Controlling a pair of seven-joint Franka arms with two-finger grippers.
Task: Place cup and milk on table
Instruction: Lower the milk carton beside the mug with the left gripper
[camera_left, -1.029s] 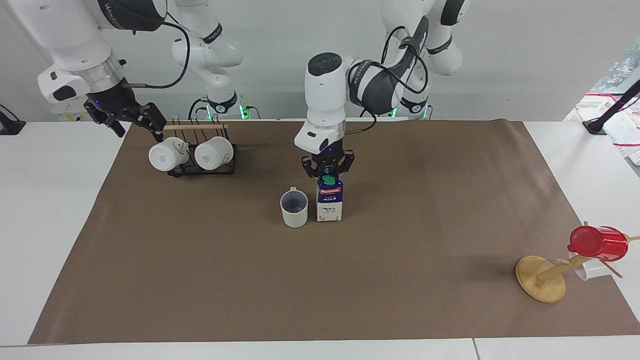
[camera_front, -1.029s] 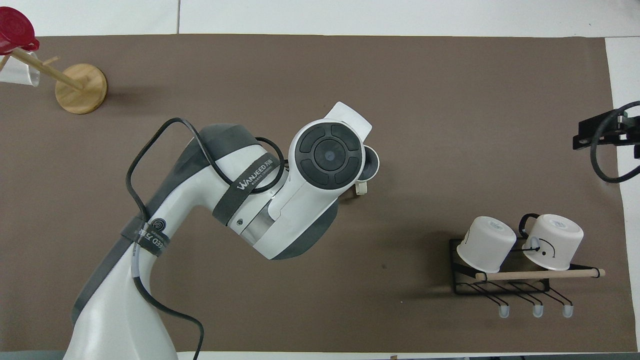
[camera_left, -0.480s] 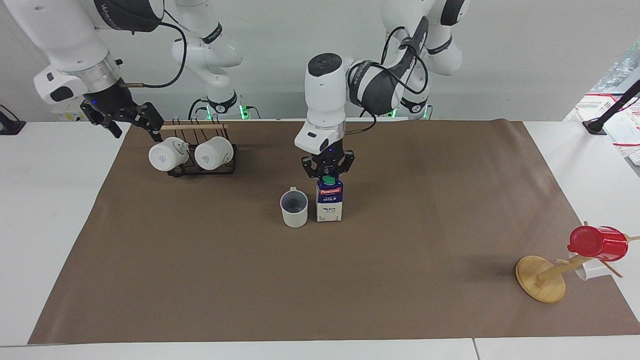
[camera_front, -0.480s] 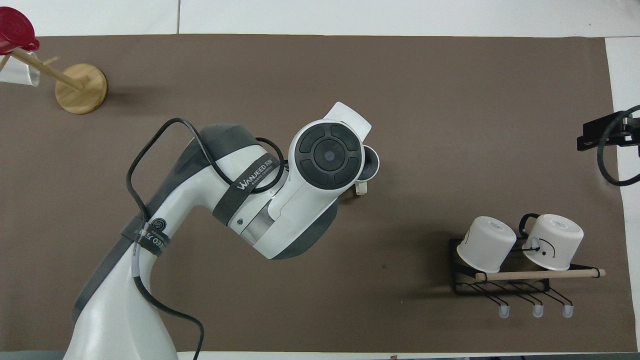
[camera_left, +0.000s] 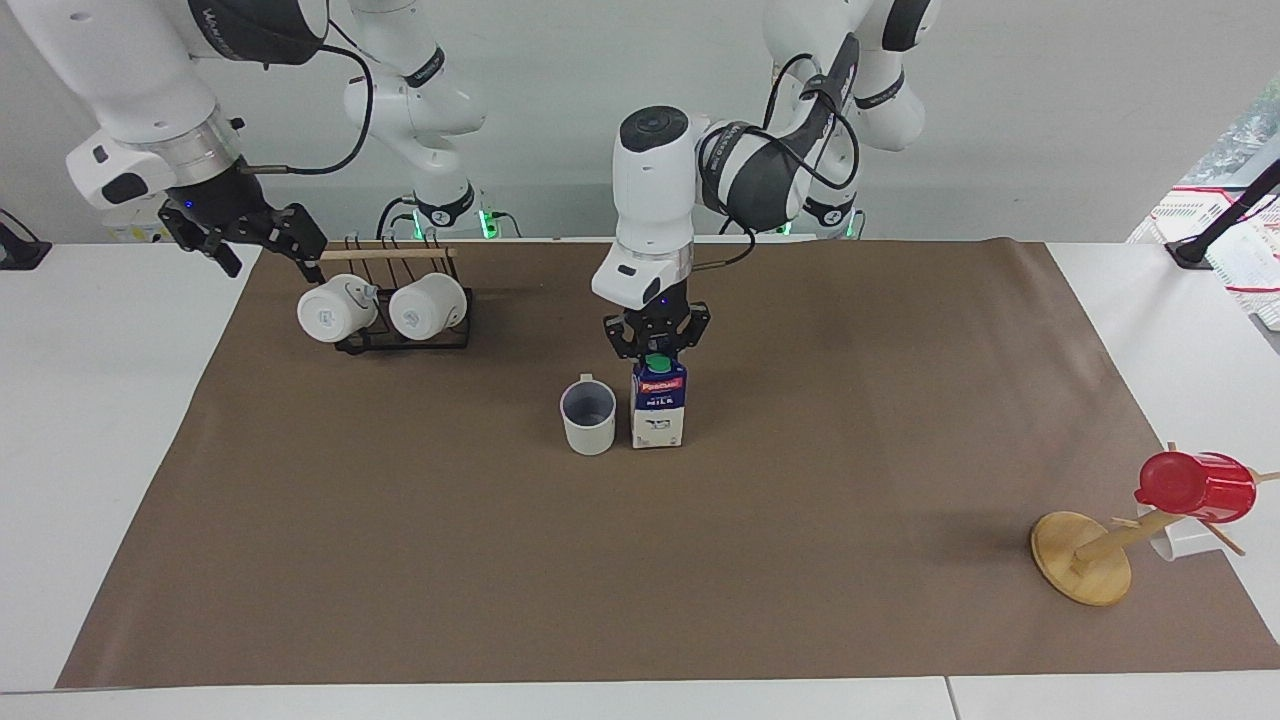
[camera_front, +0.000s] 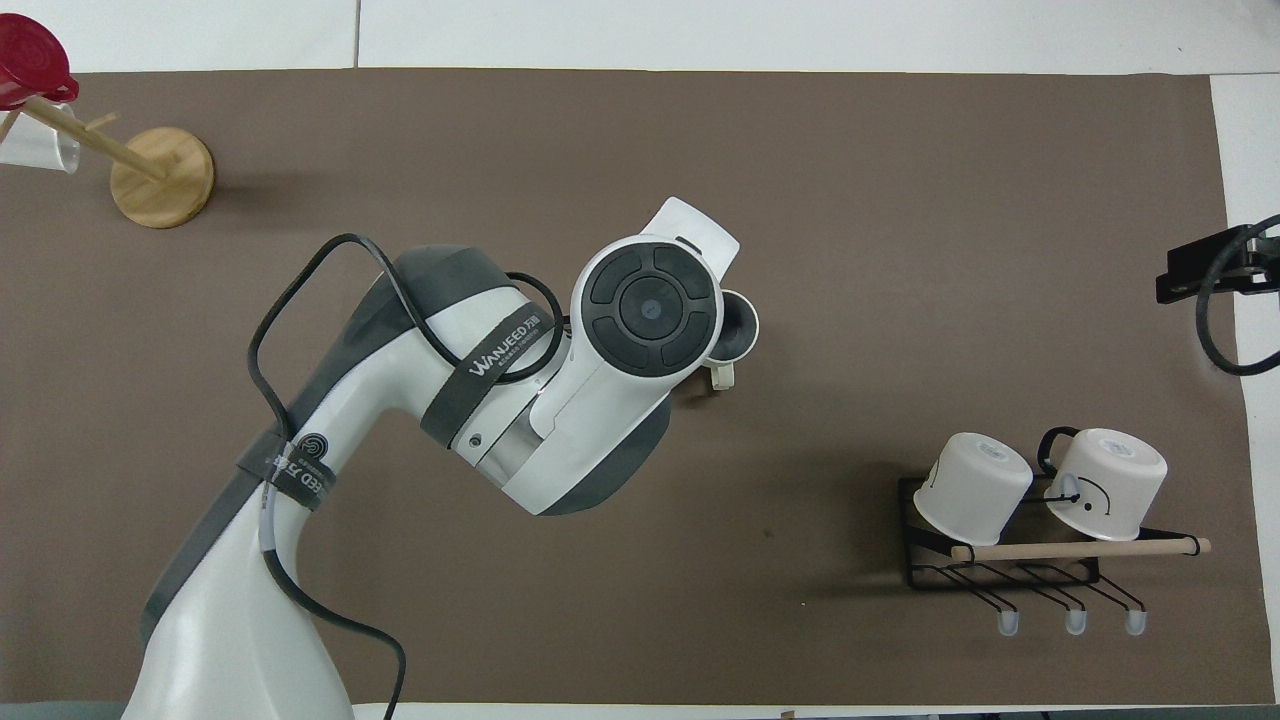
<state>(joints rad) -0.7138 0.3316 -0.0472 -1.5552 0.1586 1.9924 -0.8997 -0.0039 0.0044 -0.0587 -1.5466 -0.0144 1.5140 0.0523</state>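
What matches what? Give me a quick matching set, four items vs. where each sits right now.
Items:
1. cup
2. milk
3. red cup
4. right gripper

Places:
A. hung on the wooden peg stand at the left arm's end
B. upright on the brown paper, handle toward the robots
C. in the air beside the black mug rack
D. directly under the left gripper, beside the cup

Pairs: 1-B, 2-D, 3-A, 4-C
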